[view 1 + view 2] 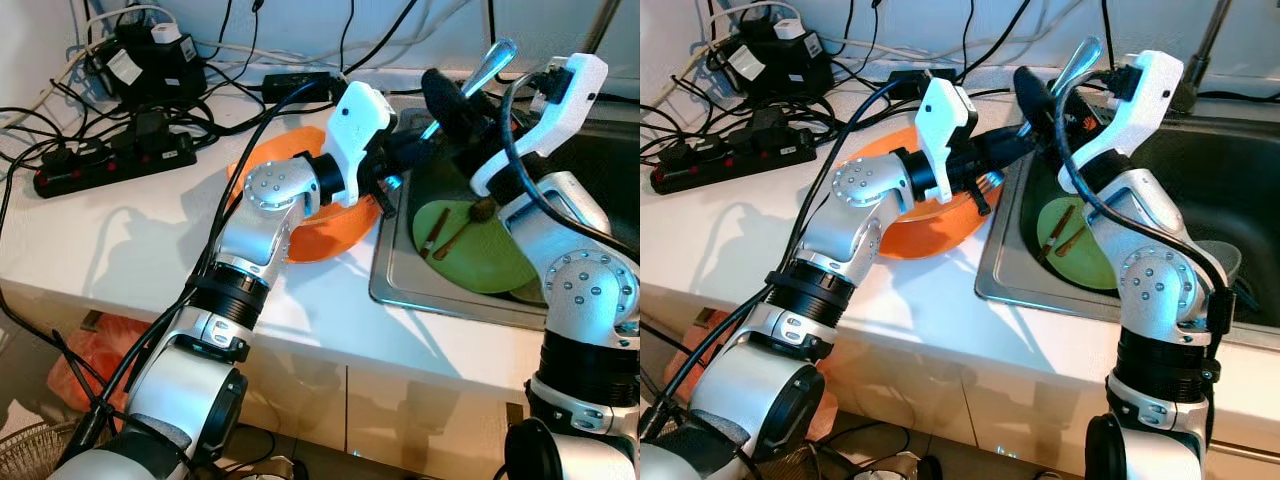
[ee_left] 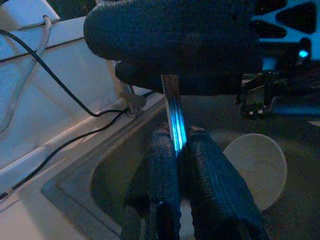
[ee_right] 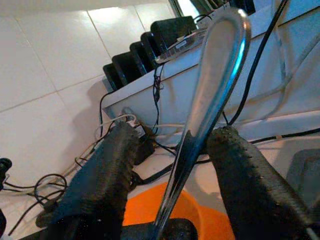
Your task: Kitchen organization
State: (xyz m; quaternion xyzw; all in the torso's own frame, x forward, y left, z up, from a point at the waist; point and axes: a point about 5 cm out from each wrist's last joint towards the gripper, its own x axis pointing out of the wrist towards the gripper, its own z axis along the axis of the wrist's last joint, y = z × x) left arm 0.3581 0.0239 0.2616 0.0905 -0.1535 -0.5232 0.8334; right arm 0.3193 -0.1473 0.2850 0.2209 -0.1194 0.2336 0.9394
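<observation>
Both arms reach forward over the sink (image 1: pixel 395 285) edge. Left tool (image 2: pixel 177 150) is clamped on a fork (image 3: pixel 210 85) shaft; right tool (image 3: pixel 172 145) stands spread around its handle. Behind the left tool, an orange bowl (image 1: pixel 930 235) lies on the surface (image 1: pixel 120 230).

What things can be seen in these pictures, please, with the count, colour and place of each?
Utensil: one, silver metal, held above the sink's left edge between both grippers.
Bowl: one, orange, on the counter beside the sink, under the left arm.
Plate: one, green, inside the sink.
Stick and small spoon: one each, brown, lying on the plate.
Sink: one, steel, right part of the counter.
Power strip: one, black, counter's back left, among black cables.
Counter: one, white.
Left gripper: black fingers shut on the utensil.
Right gripper: black fingers open on either side of the utensil's handle.
</observation>
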